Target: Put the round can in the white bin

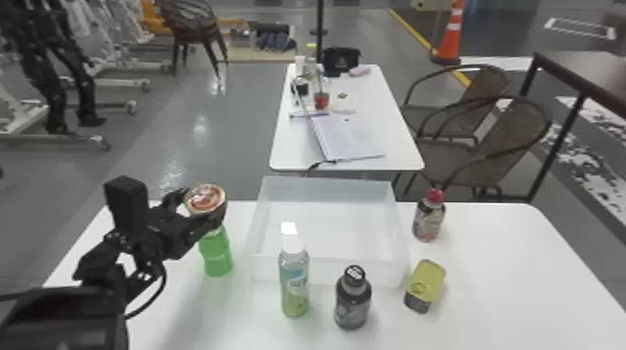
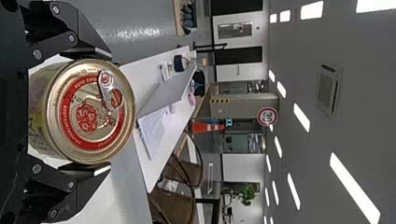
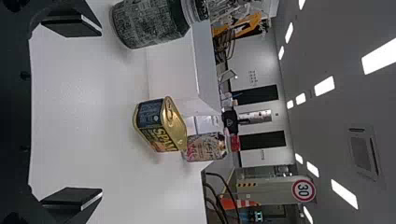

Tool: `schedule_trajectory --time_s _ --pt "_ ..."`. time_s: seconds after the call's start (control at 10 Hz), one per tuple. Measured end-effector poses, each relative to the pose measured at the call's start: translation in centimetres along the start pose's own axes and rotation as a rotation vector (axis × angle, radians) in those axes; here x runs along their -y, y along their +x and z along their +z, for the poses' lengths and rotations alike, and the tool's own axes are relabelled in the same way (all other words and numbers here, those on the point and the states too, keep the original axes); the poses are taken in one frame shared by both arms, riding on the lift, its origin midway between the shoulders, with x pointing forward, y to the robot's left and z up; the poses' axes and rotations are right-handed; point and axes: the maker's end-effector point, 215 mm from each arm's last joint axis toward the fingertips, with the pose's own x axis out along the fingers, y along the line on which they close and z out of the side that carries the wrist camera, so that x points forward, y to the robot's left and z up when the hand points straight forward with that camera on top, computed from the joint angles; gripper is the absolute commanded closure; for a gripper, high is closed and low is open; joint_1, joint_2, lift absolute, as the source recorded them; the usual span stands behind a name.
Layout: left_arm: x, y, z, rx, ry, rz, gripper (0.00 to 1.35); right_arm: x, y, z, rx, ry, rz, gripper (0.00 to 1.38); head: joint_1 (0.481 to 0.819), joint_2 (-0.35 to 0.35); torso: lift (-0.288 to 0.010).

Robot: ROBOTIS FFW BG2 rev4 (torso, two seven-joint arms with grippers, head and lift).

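Note:
My left gripper [image 1: 198, 212] is up at the left of the white bin [image 1: 326, 274], shut on the round can [image 1: 205, 198] above a green bottle. In the left wrist view the round can [image 2: 91, 111], with its red and gold lid and pull tab, sits between the two fingers of my left gripper [image 2: 86, 111]. The bin stands on the table with nothing in it. My right gripper [image 3: 72, 112] is open over the table, with nothing between its fingers.
The green bottle [image 1: 216, 256] stands left of the bin, a clear bottle [image 1: 294, 279] and a dark bottle [image 1: 352, 298] in front. To the right are a rectangular can [image 1: 425, 285] and a red-capped bottle [image 1: 428, 216]. Another table [image 1: 298, 149] lies beyond.

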Motion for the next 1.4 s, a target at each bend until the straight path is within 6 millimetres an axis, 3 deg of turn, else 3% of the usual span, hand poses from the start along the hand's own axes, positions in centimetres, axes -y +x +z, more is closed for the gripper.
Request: schedule_trajectory --time_s 0.5,0.9,1.1,1.2,1.4 --pt "5.6 5.5 -1.1 -0.06 -0.039 -0.229 0.82 -0.2 0.3 0.0 0.002 0.004 0.005 0.09 0.549 0.0 -0.1" --pt "11.1 7.1 -3.1 -0.112 -0.116 -0.378 0.82 -0.4 0.4 -0.1 0.001 0.006 0.009 0.09 0.549 0.0 -0.1" --pt "12.6 7.4 -3.4 -0.111 -0.134 -0.403 0.35 -0.4 0.5 -0.1 0.001 0.006 0.011 0.09 0.549 0.0 -0.1" --pt "12.7 7.5 -3.4 -0.104 -0.141 -0.397 0.2 -0.4 0.5 -0.1 0.001 0.006 0.011 0.09 0.549 0.0 -0.1" --pt "12.8 7.5 -3.1 -0.088 -0.153 -0.393 0.12 -0.4 0.5 -0.1 0.001 0.006 0.011 0.09 0.549 0.0 -0.1"
